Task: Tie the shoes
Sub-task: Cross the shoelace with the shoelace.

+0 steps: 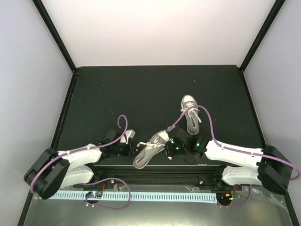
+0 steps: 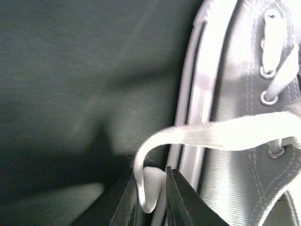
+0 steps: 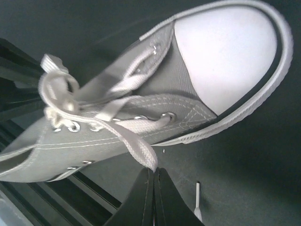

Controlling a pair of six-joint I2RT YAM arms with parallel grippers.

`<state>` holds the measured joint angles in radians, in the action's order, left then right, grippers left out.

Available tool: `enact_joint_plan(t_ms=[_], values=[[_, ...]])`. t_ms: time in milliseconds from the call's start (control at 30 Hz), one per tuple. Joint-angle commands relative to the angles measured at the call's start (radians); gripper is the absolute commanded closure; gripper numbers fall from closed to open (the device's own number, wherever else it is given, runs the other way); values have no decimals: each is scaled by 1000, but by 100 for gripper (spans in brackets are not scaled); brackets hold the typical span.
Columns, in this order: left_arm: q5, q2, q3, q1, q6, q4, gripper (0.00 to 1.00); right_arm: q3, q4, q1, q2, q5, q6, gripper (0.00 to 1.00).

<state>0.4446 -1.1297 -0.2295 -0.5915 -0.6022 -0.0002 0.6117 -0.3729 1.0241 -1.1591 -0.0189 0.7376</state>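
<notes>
**A:** Two pinches, one per tail. Left fingers (image 2: 176, 197) are nearly closed on a fold of the left lace tail (image 2: 211, 134). Right fingers (image 3: 154, 193) are pressed together on the tip of the right lace tail (image 3: 136, 146).

**B:** Shoe position?

**A:** The near shoe (image 1: 149, 150) is at the near edge of the desk (image 1: 141, 94), between both arms. The far shoe (image 1: 191, 117) is farther back and to the right, untouched.

**B:** How should the step be run?

**A:** My judgement: draw both tails outward evenly, then cross them low over the eyelets. Go light on tension, since the shoe looks free to skid. The left grip sits on a bend, not the tip, so it is likely to slip. The right grip has little lace in hand, so pull along the lace and avoid twisting.
</notes>
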Motion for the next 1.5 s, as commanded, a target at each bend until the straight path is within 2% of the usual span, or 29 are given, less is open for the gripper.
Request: enact_joint_plan(t_ms=[0, 133, 333, 667, 1000, 1267, 1467], values=[[126, -98, -25, -51, 34, 51, 80, -44, 104, -12, -70, -52, 42, 98], [158, -178, -43, -90, 26, 110, 80, -73, 164, -17, -114, -67, 62, 98], [128, -269, -84, -93, 41, 159, 80, -69, 251, -30, -213, -82, 59, 98], [90, -488, -192, -93, -3, 296, 83, 46, 291, -55, -364, -79, 7, 98], [18, -537, -308, -76, 26, 248, 83, 158, 278, -120, -461, -83, -68, 98], [-3, -529, -331, -53, 65, 230, 83, 209, 251, -142, -446, -90, -101, 98], [-13, -521, -338, -22, 117, 217, 83, 171, 264, -142, -418, -145, -83, 98]])
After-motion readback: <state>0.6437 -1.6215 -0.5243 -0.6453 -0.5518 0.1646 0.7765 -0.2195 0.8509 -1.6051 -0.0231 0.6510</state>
